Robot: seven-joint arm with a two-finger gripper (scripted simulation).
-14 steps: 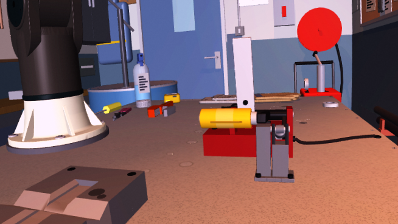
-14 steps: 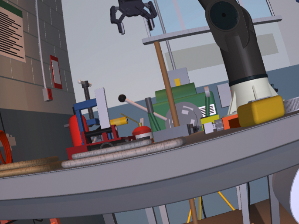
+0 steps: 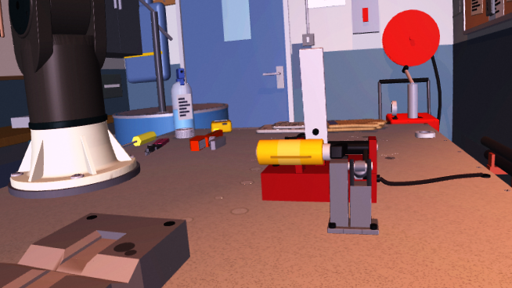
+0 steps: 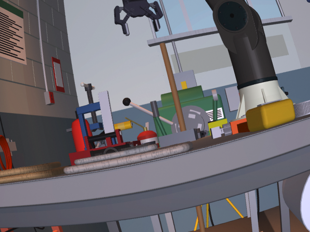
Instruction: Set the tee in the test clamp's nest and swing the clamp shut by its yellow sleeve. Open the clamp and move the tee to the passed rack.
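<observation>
The yellow sleeve lies level on the clamp's black arm, pointing left from the grey clamp post, with the red rack right behind it. A white upright plate rises behind the sleeve. My gripper is open and empty, high above the bench and well clear of the clamp. I cannot make out the tee in these frames. A grey-brown nest block with a cross-shaped recess sits at the bench's near left corner.
A spray bottle stands at the back of the bench beside a yellow-handled screwdriver and small orange tools. The arm's wide white base fills the left side. A black cable trails right from the clamp.
</observation>
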